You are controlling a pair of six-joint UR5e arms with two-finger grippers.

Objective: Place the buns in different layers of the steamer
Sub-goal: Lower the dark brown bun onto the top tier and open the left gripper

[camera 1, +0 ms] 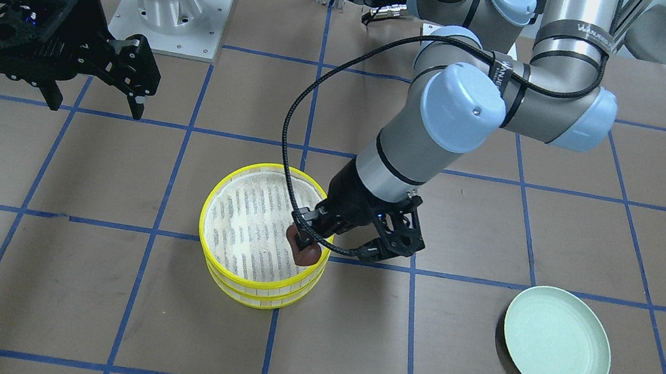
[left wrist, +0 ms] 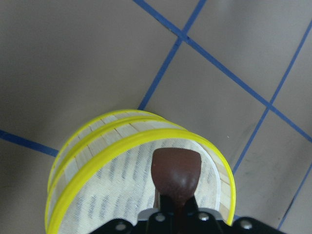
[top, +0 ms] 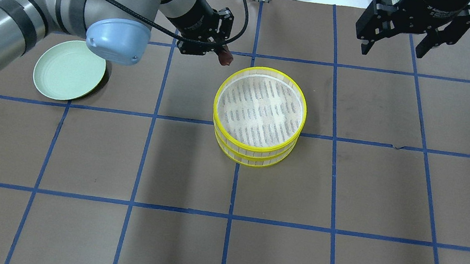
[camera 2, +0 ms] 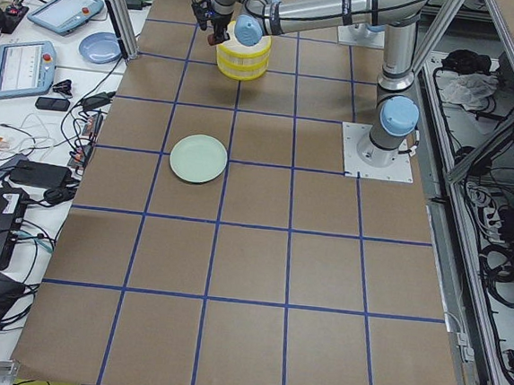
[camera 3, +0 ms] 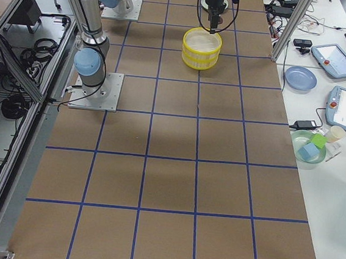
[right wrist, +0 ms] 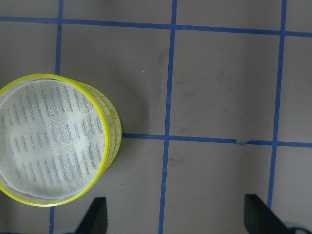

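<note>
The left hand (camera 1: pixel 303 242) is pinching the dark brown bun (camera 1: pixel 305 251) between its fingertips, with the rounded end of the bun sticking out past them. It holds the bun in the air over the steamer, high above the yellow rim on the side that faces the plate. From the left wrist the bun shows against the white mesh of the top tier (camera 1: pixel 244 226). This tier sits squarely on the lower tier (camera 1: pixel 251 293), and the two make one stack on the brown desk (camera 1: pixel 94 283). The pale green plate (camera 1: pixel 557 342) lies well apart from the steamer. The right hand (camera 1: pixel 95 105) hangs well away on the steamer's other side, fingers spread, holding nothing.
</note>
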